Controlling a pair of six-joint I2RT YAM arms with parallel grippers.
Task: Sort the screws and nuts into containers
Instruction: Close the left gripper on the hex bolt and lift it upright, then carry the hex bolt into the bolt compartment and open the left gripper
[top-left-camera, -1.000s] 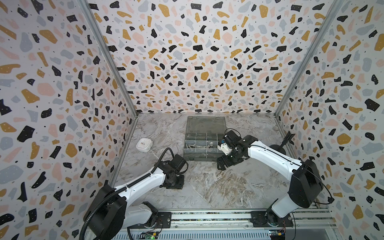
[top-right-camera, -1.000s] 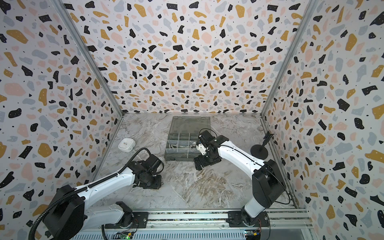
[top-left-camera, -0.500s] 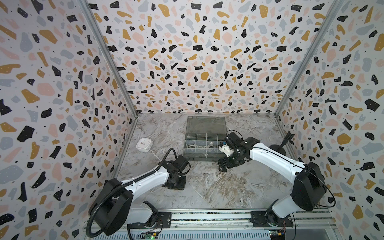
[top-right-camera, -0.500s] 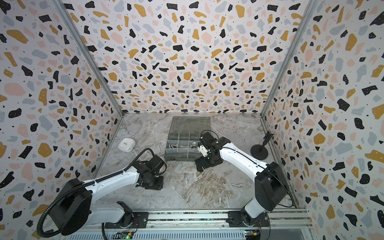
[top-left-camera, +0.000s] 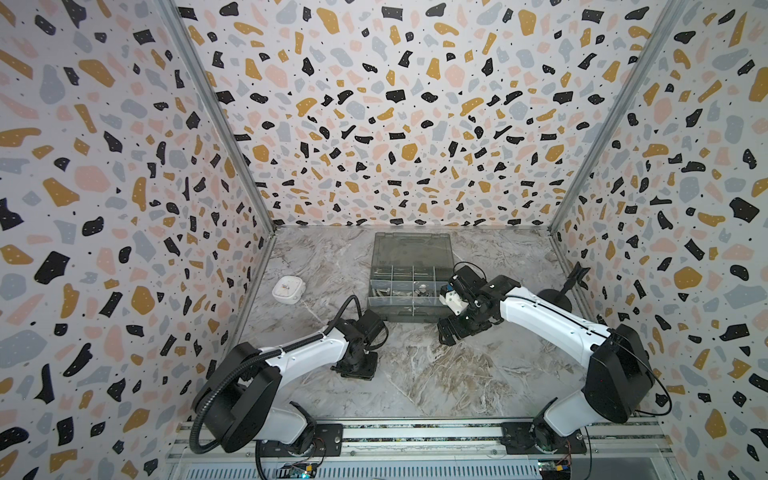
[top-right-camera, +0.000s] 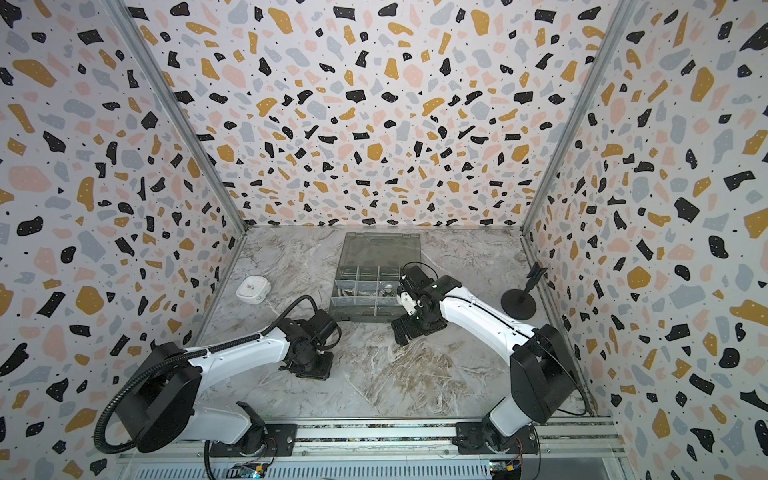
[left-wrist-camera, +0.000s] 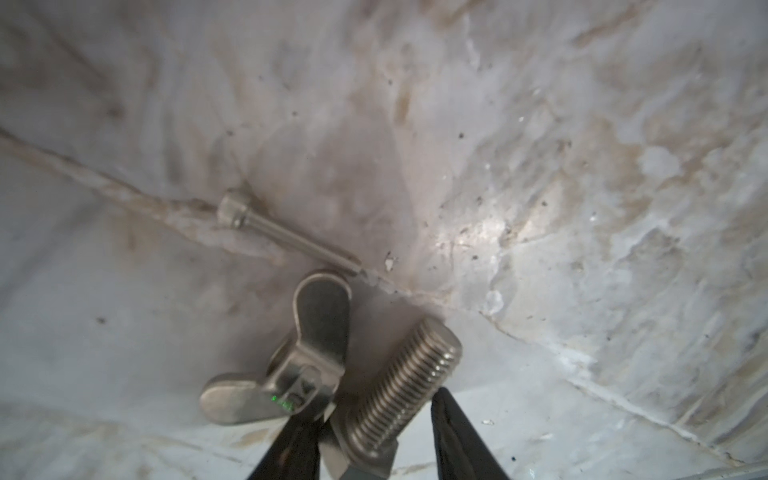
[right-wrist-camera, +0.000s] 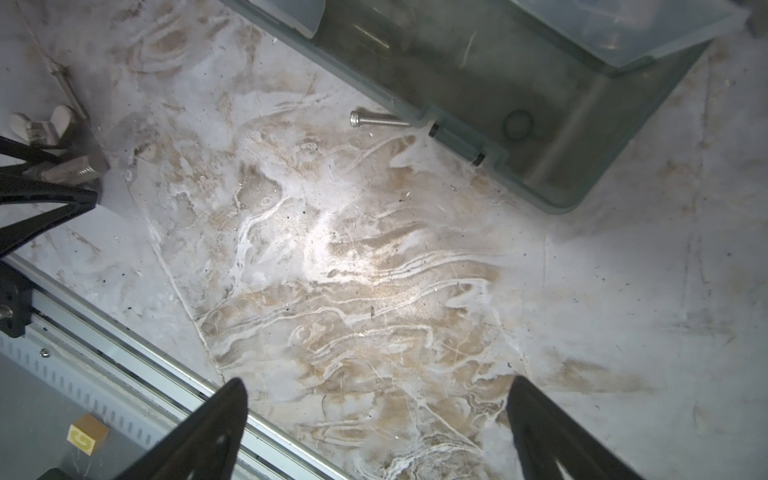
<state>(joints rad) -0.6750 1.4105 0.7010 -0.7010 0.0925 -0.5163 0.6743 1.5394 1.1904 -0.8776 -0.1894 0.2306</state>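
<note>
left gripper (left-wrist-camera: 382, 401): low at the table (top-left-camera: 436, 374), with its fingers (left-wrist-camera: 291, 444) on either side of a thick bolt (left-wrist-camera: 415, 365) and close against it. Whether they clamp it cannot be told.
bolt: lies on the table, threaded end pointing away from the wrist.
wing nut (left-wrist-camera: 299, 365): just beside the bolt, by one finger.
thin screw (left-wrist-camera: 286, 232): flat on the table, its tip near one wing of the wing nut.
right gripper (right-wrist-camera: 384, 419): at 2 o'clock from the left gripper in both top views, spread wide over bare table.
box (top-left-camera: 411, 316): lid open, at 1 o'clock from the left gripper. The right gripper hangs at its 5 o'clock corner.
second screw (right-wrist-camera: 380, 120): on the table, tip against the box's front wall.
compartments (top-left-camera: 413, 274): silver parts in the middle row, too small to name.
white case (top-left-camera: 286, 289): at 9 o'clock from the box, well apart.
</note>
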